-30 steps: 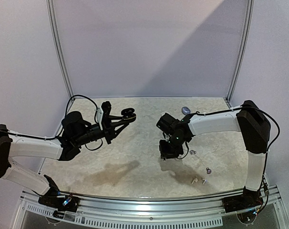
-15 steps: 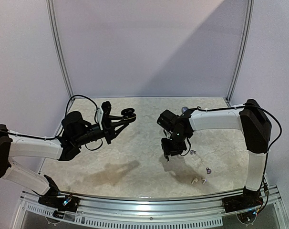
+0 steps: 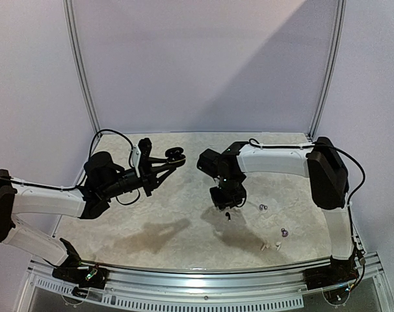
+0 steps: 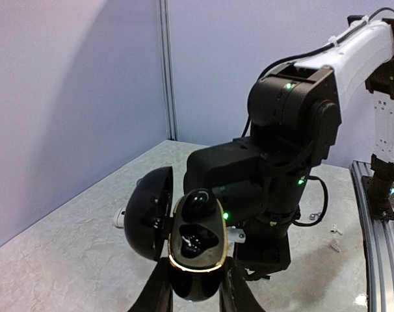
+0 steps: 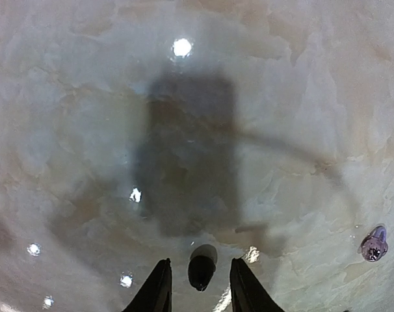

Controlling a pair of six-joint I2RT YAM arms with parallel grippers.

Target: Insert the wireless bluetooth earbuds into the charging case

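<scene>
The left gripper (image 4: 196, 281) was clamped tight on the open black case (image 4: 197, 250), with one black earbud (image 4: 198, 203) seated inside. Right of the case, the right gripper (image 5: 201, 286) hung over the table (image 5: 67, 97). Its jaws were part open with a second black earbud (image 5: 201, 268) on the table below them. A purplish earbud (image 5: 373, 244) lay farther right of the case.

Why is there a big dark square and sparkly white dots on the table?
Right wrist view: the dark block is the shadow of the right gripper, which hangs over a black earbud; the white dots are lights reflected on the shiny table. Left wrist view: the charging case in the left gripper has a glinting rim.
</scene>
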